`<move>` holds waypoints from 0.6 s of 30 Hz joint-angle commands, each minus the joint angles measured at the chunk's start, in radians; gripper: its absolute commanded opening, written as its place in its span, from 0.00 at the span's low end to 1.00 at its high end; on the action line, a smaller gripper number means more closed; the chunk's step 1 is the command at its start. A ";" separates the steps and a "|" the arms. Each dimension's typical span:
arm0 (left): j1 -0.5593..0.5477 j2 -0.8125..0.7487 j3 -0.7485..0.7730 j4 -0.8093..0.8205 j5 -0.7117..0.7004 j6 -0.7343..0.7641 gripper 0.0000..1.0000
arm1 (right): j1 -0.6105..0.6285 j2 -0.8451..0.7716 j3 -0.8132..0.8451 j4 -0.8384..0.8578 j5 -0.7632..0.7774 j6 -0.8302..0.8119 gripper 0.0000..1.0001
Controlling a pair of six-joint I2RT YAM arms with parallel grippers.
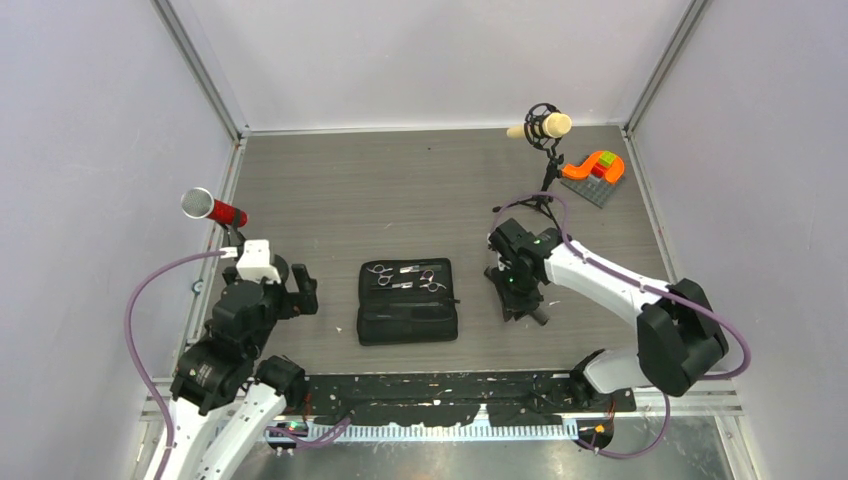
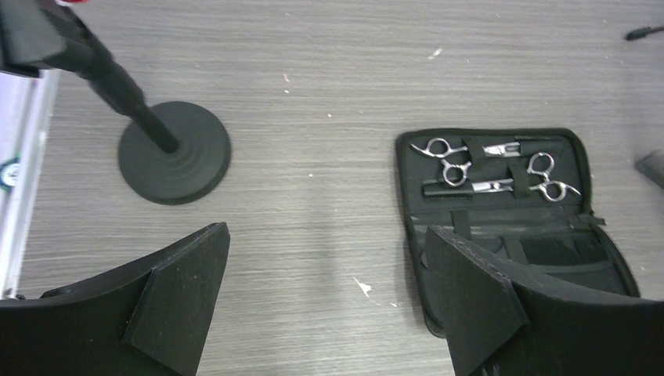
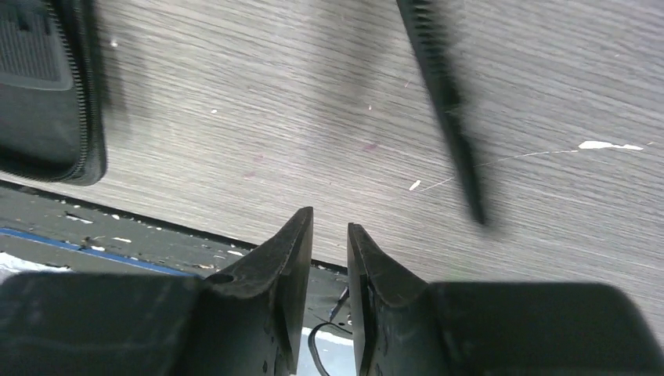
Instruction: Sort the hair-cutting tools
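From above, the case point(image 1: 405, 322) lay open in the middle of the worktop point(image 1: 400, 190), between my two arms, with something silver in its upper half. My left wrist camera showed this more plainly: the first scissors point(image 2: 443, 153) and the second scissors point(image 2: 548, 178) lay side by side in the case. My left claw point(image 2: 325, 235) hung spread wide over bare worktop just left of the case, holding nothing, with the round foot of a microphone stand point(image 2: 174, 153) beyond it.

Only my right wrist camera showed a comb point(image 3: 442, 86). It was black and blurred, moving above the worktop, apart from the case. My right claw point(image 3: 330, 219) was all but pressed together over the near edge, with nothing in the thin slit.
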 commanded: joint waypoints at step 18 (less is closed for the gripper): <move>0.004 0.122 0.065 -0.036 0.153 -0.058 1.00 | -0.127 0.026 0.067 0.103 0.145 -0.073 0.78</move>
